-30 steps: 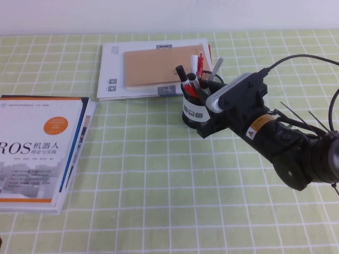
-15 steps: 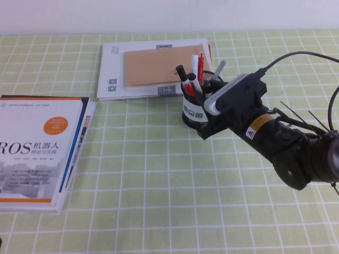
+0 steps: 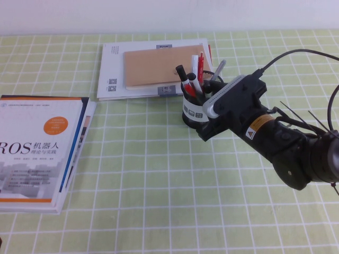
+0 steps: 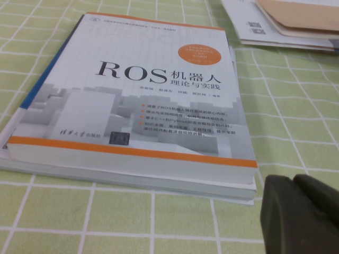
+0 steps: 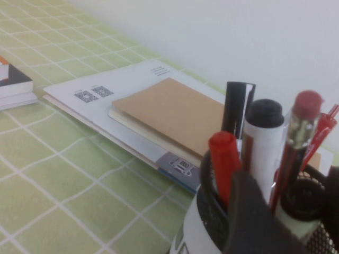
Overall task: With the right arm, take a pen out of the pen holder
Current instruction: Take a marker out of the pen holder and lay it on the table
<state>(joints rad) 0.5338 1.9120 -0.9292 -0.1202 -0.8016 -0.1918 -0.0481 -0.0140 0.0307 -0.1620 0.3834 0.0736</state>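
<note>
Where right hand (image 3: 207,126) meets pen holder (image 3: 190,114) and left hand (image 4: 299,214) hovers by book (image 4: 148,106), only the right grip shows.

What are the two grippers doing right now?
Left gripper, beside the ROS book: cannot be told.
Right gripper, at the pen holder: fingers closed around a pen in the holder.

The right tool (image 3: 206,123), at the end of its dark arm, sits against the right side of the pen holder (image 3: 189,112), which stands full of pens (image 3: 194,67) on the green-checked worktop (image 3: 159,185), just beside a tan notebook (image 3: 153,66) and well apart from a ROS book (image 3: 39,151) at the left.
</note>
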